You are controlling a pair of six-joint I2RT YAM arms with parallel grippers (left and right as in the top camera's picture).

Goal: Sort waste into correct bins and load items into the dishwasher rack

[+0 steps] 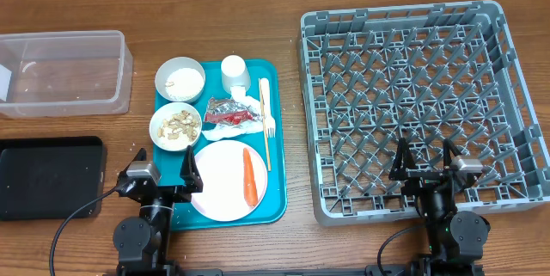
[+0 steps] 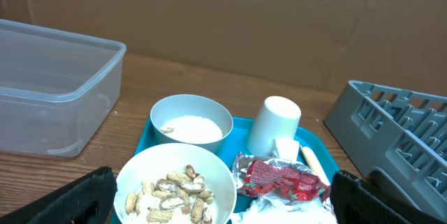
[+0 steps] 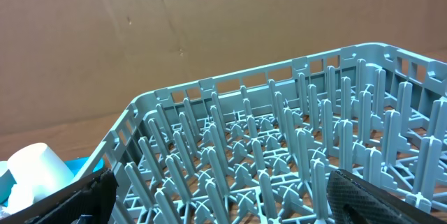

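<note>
- waste and dishes alike sit on the teal tray (image 1: pixel 277 173), between the bins on the left and the dishwasher rack (image 1: pixel 395 14) on the right; by the look of it, sorting has not begun.
- carrot (image 1: pixel 249 177) lies on the round plate (image 1: pixel 219 177) at the tray's near end.
- nut pieces (image 1: pixel 175 126) fill one small bowl (image 1: pixel 157 119), and rice crumbs (image 1: pixel 180 82) line the second bowl (image 1: pixel 163 71) just behind it.
- foil wrapper (image 1: pixel 228 113) rests crumpled at mid-tray on a white napkin (image 1: pixel 247 124), just beside the upturned cup (image 1: pixel 234 74) and the fork (image 1: pixel 265 100), which lies along the tray's right side.
- clear tub (image 1: pixel 64 35) at the far left and black tray (image 1: pixel 50 177) in front of it show none of the waste inside.
- the rack's pegs stand bare in both the overhead and right wrist views: no plate, bowl, cup or fork is loaded.
- left gripper (image 1: pixel 161 156) hovers at the tray's near left corner, jaws spread wide and holding nothing, with the nut bowl straight ahead in its wrist view.
- right gripper (image 1: pixel 425 149) hangs over the rack's near edge, jaws equally wide, also empty.
- left to do, as judged from this: every piece of waste must go to a bin, and all five dishes to the rack, so the whole job lies ahead.
</note>
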